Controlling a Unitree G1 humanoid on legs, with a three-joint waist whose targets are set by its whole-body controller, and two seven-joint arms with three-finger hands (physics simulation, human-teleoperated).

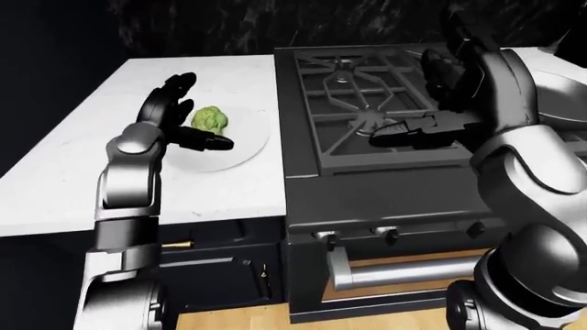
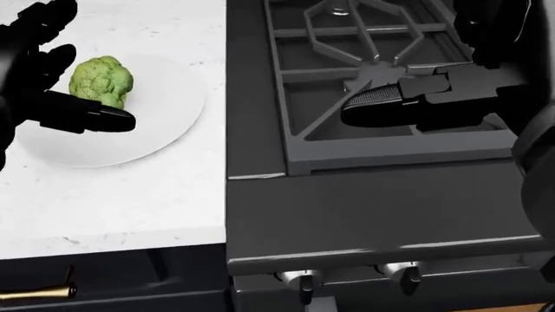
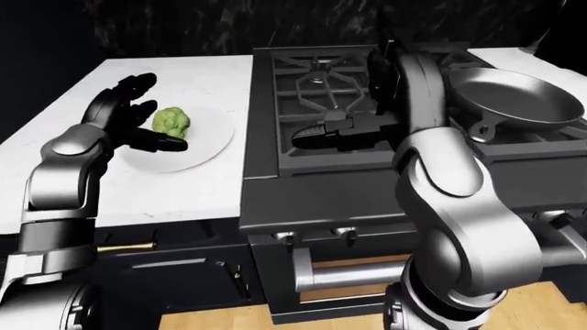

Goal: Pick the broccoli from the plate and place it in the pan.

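Over on the left, the left hand [image 2: 47, 78] sits spread wide at the broccoli [image 2: 102, 80], fingers fanned on the far-left side and one dark finger [image 2: 95, 117] lying along the near side of it. It brackets the floret but nothing is closed round it, and I cannot tell whether any finger actually touches the green. That looks like a hand lining up for the pinch, coming in from the side so the fingers can meet across the crown.

The broccoli rests on the white plate [image 2: 164, 123], toward the plate's left part, and the plate lies on the white marble table [image 2: 130, 201] just beside the stove's edge. So the pick is not yet made.

Moving right, the dark stove [image 2: 364, 214] fills the middle, its cast grate [image 2: 364, 39] bare on this burner, knobs showing along the near edge.

Over that grate hangs the right hand [image 2: 382, 107], stretched out flat with fingers pointing left, gripping nothing. My read is that it is simply parked clear of the plate so the left arm has room.

Farthest right, seen in the right-eye view, the pan [image 3: 514, 96] stands on a far-right burner. It is well apart from the plate, so the carry will have to cross the whole stove, likely past that waiting right arm.
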